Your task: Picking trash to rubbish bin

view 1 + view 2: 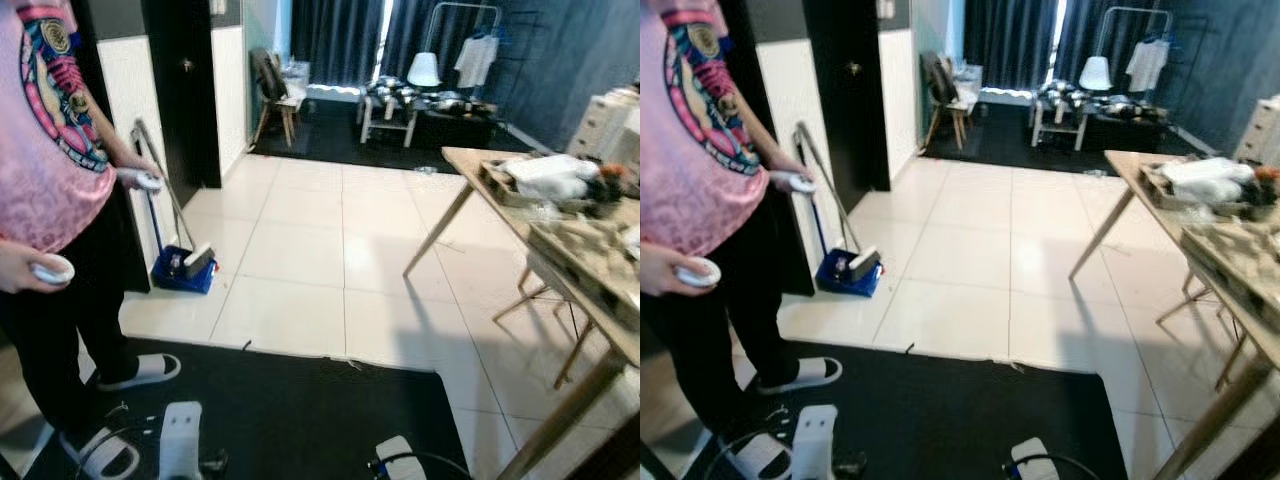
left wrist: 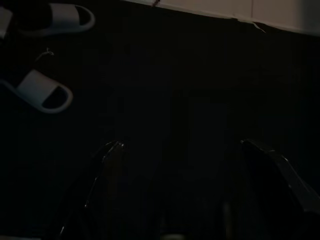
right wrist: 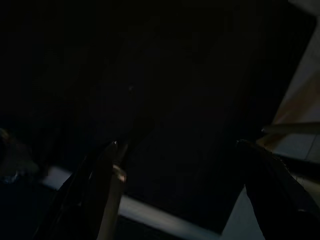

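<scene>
Left end effector (image 2: 180,150) and right end effector (image 3: 180,150): fingers spread apart, empty, hanging over black mat (image 1: 300,410). Blue dustpan (image 1: 183,268): on tiled floor (image 1: 330,250) by wall. Counter (image 1: 560,250): cluttered, at right. Person (image 1: 50,150): stood at left, holding controllers. Rubbish bin could not be made out.

head views: bright, slightly soft | floor glare | wrist views: near-black

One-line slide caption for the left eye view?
Person in pink shirt stands on dark mat, blue dustpan by wall, cluttered wooden table at right.
</scene>
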`<state>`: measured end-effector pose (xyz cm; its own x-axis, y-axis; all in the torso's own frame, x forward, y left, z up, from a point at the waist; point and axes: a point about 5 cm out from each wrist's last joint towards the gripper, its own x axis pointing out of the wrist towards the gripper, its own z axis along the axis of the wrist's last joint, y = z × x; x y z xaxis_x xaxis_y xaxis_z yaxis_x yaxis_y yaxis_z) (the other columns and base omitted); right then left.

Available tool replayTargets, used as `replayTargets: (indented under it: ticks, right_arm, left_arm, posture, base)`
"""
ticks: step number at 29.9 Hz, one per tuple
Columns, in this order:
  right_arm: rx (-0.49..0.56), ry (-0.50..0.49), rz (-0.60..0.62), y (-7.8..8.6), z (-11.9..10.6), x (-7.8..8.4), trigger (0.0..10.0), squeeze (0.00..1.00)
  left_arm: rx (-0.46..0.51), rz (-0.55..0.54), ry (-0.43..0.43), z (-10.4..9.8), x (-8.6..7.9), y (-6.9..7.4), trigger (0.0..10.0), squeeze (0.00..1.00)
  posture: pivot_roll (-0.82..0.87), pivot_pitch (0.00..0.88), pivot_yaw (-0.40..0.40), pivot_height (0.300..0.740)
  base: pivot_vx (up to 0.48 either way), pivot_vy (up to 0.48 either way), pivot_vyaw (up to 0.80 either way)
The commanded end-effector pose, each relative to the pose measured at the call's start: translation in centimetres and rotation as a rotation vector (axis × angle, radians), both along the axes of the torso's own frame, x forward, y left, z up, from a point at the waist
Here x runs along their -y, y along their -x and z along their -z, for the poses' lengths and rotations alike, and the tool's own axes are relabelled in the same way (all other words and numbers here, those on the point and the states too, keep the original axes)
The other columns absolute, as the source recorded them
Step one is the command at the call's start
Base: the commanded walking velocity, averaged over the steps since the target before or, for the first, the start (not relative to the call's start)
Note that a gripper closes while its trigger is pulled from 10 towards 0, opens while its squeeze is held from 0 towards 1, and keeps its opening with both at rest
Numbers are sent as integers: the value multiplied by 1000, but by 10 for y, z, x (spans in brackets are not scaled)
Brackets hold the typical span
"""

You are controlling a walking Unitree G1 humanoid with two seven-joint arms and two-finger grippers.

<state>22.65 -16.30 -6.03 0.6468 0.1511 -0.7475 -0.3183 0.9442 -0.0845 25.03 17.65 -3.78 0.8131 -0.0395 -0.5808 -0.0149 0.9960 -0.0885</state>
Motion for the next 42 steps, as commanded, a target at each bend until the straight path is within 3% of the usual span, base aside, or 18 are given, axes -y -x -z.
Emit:
replayTargets:
  ticks: [1, 16, 27, 42]
  right_arm:
    - [-23, -10, -3, 5, 4, -4, 10000, 0]
    - [-24, -42, -27, 6, 3, -7, 10000, 0]
    - [-33, -55, -18, 6, 4, -9, 10000, 0]
    - [-43, -28, -34, 9, 6, -12, 10000, 0]
  left_arm:
    - [-18, -6, -6, 3, -3, 4, 10000, 176]
    - [-17, -15, 0, 2, -4, 3, 10000, 184]
    - [-11, -29, 1, 2, -7, 3, 10000, 184]
    - [-17, -25, -12, 2, -11, 4, 10000, 184]
  posture:
    - [27, 30, -60, 740]
    - [31, 33, -66, 740]
    - [43, 47, -72, 740]
    - [51, 57, -64, 740]
  base:
    - [424, 0, 0]
    - [424, 0, 0]
    - [423, 0, -766]
    - [413, 0, 0]
